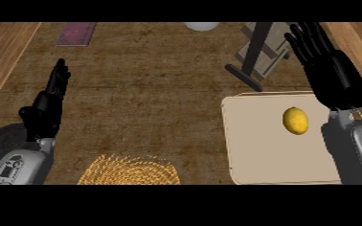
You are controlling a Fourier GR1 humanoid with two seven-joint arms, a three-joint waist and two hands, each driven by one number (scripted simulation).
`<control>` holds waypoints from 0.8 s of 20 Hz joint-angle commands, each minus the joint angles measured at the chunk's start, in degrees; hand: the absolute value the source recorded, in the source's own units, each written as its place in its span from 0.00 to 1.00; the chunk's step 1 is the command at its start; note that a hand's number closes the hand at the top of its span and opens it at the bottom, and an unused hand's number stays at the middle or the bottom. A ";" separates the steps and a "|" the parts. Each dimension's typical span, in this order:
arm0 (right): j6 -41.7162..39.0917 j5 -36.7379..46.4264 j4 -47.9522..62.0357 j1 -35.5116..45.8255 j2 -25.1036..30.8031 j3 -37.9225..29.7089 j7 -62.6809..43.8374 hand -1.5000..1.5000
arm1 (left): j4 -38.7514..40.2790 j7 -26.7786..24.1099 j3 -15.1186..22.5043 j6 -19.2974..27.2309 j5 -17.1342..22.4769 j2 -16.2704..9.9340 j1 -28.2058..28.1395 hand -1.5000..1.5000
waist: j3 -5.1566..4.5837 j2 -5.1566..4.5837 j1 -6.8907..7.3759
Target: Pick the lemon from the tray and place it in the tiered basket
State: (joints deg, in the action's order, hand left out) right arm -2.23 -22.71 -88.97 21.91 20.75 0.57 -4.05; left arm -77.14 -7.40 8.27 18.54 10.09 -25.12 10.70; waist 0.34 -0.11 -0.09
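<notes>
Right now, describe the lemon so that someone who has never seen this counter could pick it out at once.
Look to the right side of the brown counter, where a pale beige tray lies near the front edge. The lemon sits on the tray's right part, just left of the right robot hand. It is the only thing on the tray: small, oval and bright yellow.

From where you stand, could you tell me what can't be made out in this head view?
- Tiered basket: a dark post and foot show, with part of a slatted frame behind; its top is cut off by the top edge.
- White round thing: mostly cut off at the top edge.
- Woven mat: lower part cut off.
- Tray: right edge hidden behind the right hand and its forearm.
</notes>
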 commanded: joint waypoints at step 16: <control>57.91 24.87 -12.04 -29.15 -12.07 -25.29 5.70 0.00 | -0.37 5.79 4.69 1.02 2.02 7.15 -13.63 0.50 | -0.43 0.74 -2.26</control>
State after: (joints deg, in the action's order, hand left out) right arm 47.55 -1.41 -91.30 0.31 16.44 -25.63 0.52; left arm -74.89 -3.27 11.41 20.13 12.46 -18.23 -2.11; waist -0.10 0.65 -4.93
